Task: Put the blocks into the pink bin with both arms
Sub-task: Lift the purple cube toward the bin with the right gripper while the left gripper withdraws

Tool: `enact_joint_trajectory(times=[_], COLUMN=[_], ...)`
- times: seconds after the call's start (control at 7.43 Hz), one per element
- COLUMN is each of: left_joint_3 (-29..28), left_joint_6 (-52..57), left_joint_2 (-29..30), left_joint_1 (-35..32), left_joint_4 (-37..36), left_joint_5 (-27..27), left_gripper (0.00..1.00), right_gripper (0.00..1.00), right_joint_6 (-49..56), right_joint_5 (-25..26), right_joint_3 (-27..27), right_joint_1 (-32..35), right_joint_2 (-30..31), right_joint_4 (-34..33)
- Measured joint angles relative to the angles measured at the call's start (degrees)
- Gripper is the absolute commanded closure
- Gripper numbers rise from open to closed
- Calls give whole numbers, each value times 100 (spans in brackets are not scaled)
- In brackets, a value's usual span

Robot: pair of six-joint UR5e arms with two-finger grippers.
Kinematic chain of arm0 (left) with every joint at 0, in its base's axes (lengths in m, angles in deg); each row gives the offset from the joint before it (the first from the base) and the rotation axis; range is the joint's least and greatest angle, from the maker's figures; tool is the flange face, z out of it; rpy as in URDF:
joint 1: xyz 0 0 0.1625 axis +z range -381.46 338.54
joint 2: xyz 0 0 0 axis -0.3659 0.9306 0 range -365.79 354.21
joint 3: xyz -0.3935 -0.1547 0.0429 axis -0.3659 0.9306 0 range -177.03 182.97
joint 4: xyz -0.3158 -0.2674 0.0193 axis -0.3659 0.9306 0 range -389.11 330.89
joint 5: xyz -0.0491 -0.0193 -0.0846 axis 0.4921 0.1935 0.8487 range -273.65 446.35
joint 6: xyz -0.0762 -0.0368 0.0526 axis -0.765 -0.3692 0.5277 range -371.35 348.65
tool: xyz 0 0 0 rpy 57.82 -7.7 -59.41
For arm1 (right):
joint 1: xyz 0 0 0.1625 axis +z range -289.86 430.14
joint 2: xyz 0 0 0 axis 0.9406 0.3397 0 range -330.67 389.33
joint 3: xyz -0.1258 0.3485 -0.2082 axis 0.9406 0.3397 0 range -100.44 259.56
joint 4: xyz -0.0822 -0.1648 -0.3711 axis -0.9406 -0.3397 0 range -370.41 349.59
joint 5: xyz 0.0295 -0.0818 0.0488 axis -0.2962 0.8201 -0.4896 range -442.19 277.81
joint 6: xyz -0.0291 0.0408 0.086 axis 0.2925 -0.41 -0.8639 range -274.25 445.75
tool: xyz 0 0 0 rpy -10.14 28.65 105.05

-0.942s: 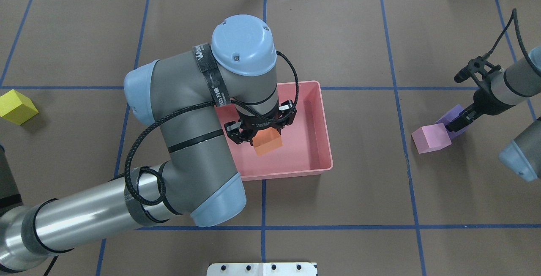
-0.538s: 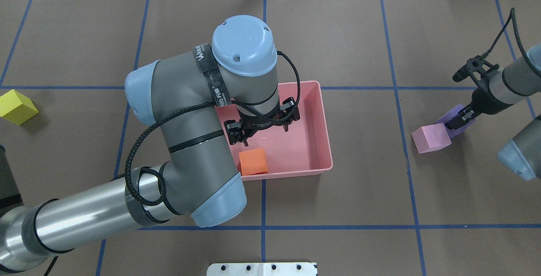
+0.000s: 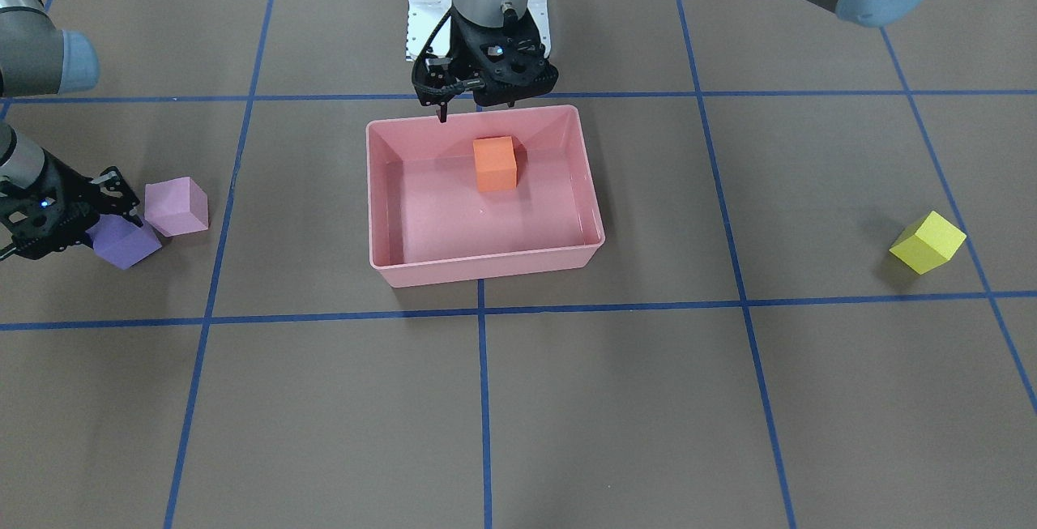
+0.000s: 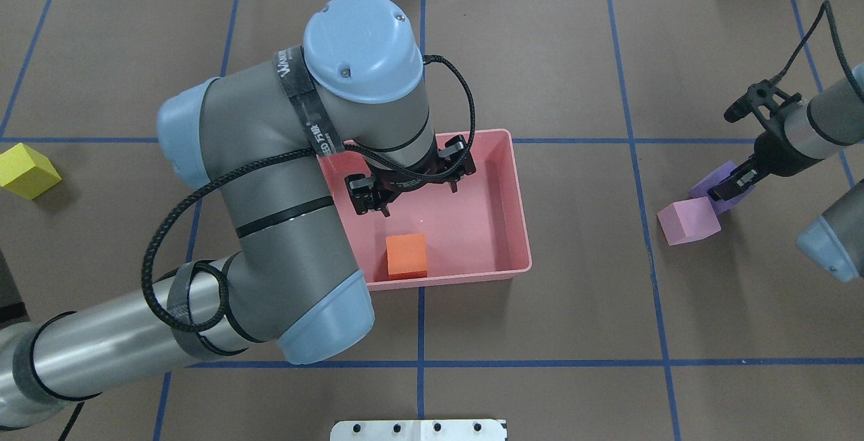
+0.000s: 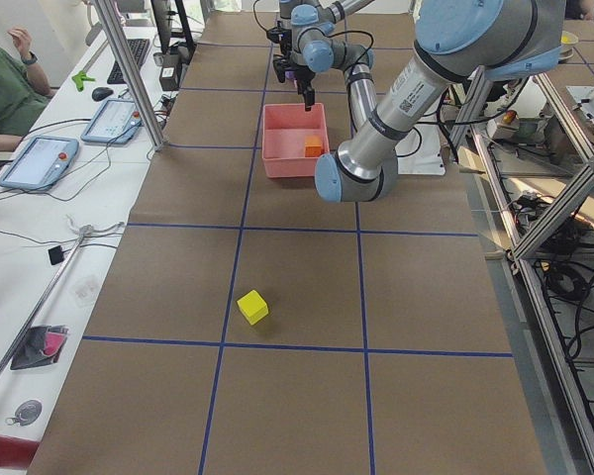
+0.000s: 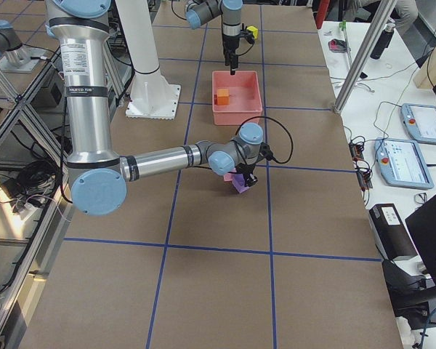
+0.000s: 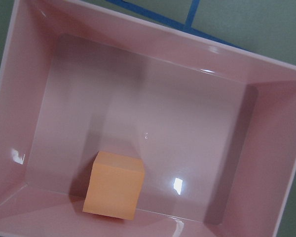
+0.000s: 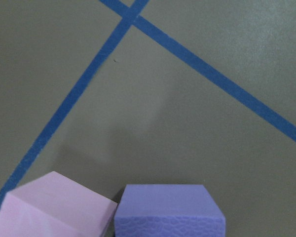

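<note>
The orange block [image 4: 407, 256] lay inside the pink bin [image 4: 521, 225], and the left gripper [image 4: 419, 199] hung above it, jaws apart and empty. To the bin's right, the right gripper [image 4: 727, 186] straddled the purple block [image 3: 123, 244]; whether it was clamped was unclear. It needed a square grip and a straight lift, clear of the pink block [image 3: 177, 206] just beside.

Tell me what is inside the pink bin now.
Only the orange block lies inside the pink bin, near its robot-side wall. The left arm covers one corner overhead, but the front-facing view shows it empty.
</note>
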Motion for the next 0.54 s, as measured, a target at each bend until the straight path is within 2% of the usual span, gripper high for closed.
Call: enact_joint_trajectory(times=[0.27,0.54], left_joint_3=[644,1381], left_joint_6=[1391,3580], left_joint_2=[-334,-1451], left_joint_1=[-386,-1177], left_joint_4=[-737,-1045], left_joint_5=[13,153], left_gripper=[0,0], right_gripper=[100,100], right_joint_6=[-21,-24], right_joint_5=[-672,-935], right_joint_3=[-269,-804], right_joint_1=[582,910], right_joint_2=[-353,-779], right_joint_4=[-741,-1980])
